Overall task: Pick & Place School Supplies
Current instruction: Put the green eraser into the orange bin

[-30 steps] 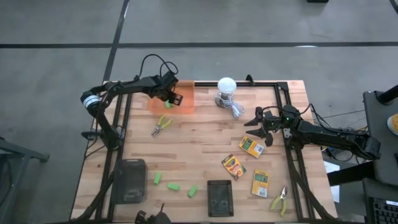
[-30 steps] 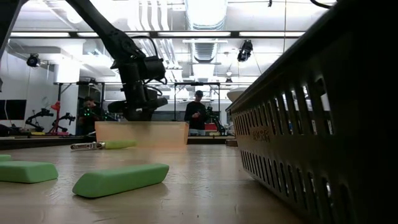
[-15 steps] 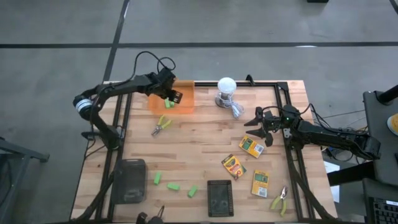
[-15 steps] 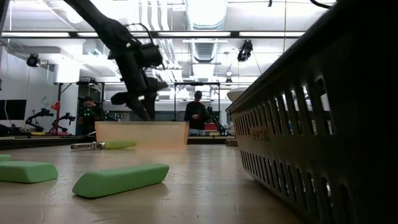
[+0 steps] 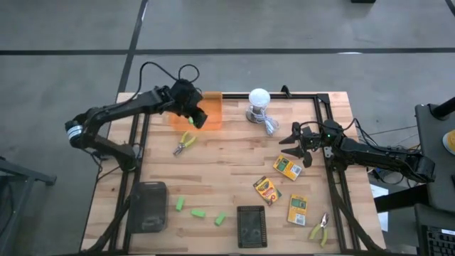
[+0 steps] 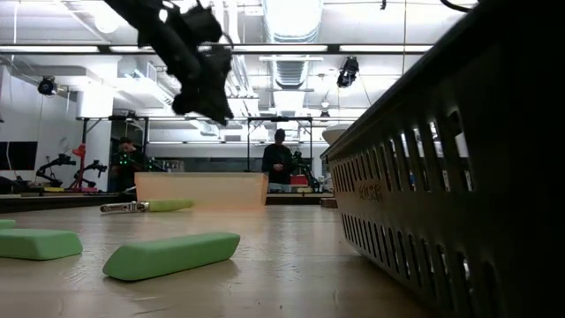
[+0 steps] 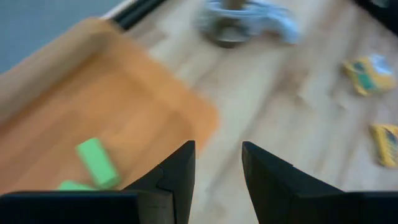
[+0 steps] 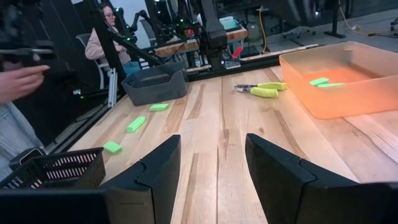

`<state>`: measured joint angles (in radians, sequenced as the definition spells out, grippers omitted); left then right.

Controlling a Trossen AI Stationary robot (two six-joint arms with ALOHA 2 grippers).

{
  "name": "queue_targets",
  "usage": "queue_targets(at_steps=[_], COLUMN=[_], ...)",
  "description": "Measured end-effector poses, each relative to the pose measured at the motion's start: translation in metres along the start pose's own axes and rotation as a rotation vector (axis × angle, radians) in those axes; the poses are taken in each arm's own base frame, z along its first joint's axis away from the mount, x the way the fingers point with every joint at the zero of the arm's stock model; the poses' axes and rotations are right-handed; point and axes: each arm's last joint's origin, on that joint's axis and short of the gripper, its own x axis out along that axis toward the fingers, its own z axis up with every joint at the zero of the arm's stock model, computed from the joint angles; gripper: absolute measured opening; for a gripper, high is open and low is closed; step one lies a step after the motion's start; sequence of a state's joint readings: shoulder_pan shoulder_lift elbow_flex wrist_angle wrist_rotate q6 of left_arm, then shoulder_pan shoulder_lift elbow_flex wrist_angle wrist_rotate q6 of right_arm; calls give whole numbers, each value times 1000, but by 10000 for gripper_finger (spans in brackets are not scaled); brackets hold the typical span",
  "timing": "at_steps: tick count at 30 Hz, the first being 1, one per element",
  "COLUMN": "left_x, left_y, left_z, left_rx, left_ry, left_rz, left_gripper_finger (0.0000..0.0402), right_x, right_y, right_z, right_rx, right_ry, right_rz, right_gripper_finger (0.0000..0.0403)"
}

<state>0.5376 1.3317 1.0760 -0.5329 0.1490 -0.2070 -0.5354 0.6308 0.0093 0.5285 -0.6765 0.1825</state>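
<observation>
from above, our left gripper (image 5: 193,114) hangs over the orange bin (image 5: 210,114) at the far left of the table (image 5: 227,153). it looks to be past the drop-off step, and nothing shows between its fingers. to do this well we should stay above the bin wall while swinging out to the next item; the plier-like tool (image 5: 186,141) just beside the bin is the nearest. three green blocks (image 5: 197,211) lie in a loose row near the front edge, between a dark basket (image 5: 148,206) and a mesh basket (image 5: 251,226). three crayon boxes (image 5: 267,189) sit on the right half, and a second plier tool (image 5: 320,229) lies at the front right corner, close to the edge. the middle of the table is bare wood. our right gripper (image 5: 295,144) waits near the right rail, beside the white bulb's cable (image 5: 271,126).

at table height, the left gripper (image 6: 205,88) stands well above the bin rim (image 6: 201,189), so there is room to swing out.

through the left wrist, the fingers (image 7: 177,177) stand apart with nothing between them, and two green blocks (image 7: 94,163) rest inside the bin.

through the right wrist, the fingers (image 8: 152,177) are parted and empty.
</observation>
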Motion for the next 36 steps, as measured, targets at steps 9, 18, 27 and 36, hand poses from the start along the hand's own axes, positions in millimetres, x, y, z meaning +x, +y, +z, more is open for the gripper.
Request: queue_targets(at_steps=[9,18,27,36], left_x=[-22,-30,-46,-63], left_y=[-61,-112,-164,-208], left_z=[-17,-42,-79,-125], left_rx=[185,317,427,443], left_ry=[-10,17,0,-3], left_rz=[-169,-253,-281,-306], left_gripper_finger=[136,136,136,136], right_x=[0,0,0,0], right_y=[0,0,0,0], right_z=[0,0,0,0], right_rx=[0,0,0,0], right_ry=[0,0,0,0], right_rz=[0,0,0,0], right_gripper_finger=[178,178,178,178])
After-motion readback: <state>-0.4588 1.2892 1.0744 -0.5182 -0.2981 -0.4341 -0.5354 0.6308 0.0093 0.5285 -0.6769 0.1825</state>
